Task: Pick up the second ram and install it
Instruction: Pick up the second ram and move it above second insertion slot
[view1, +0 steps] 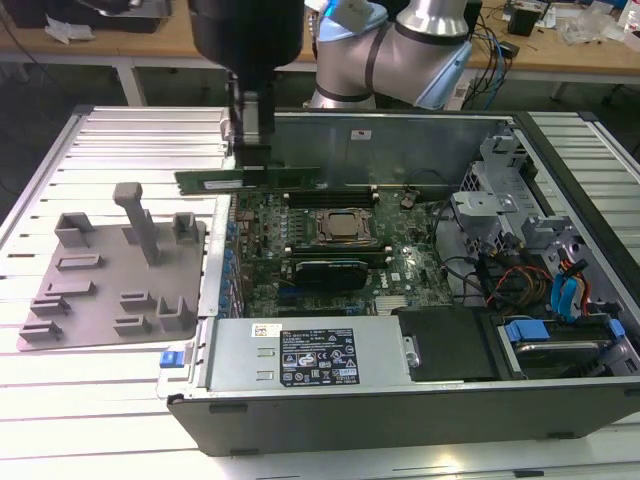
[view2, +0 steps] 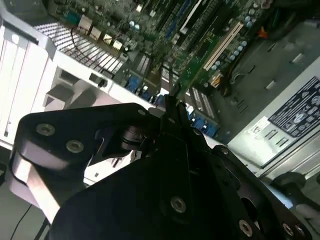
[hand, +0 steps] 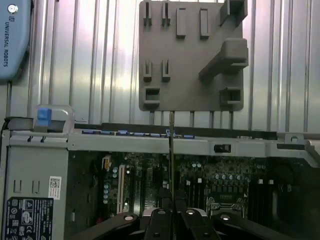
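The gripper (view1: 252, 160), its jaws closed on the second ram (view1: 290, 178), holds it level over the motherboard (view1: 400, 265) edge, seemingly short of the slots, so lowering it misaligned could jam or bend it.

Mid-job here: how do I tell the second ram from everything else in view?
In the exterior view, find the open computer case; over its far corner, toward the exterior view's left, hangs the black gripper. The second ram is the thin green stick clamped level in it. Unlike the square silver processor below, it is long, narrow and raised off the motherboard.
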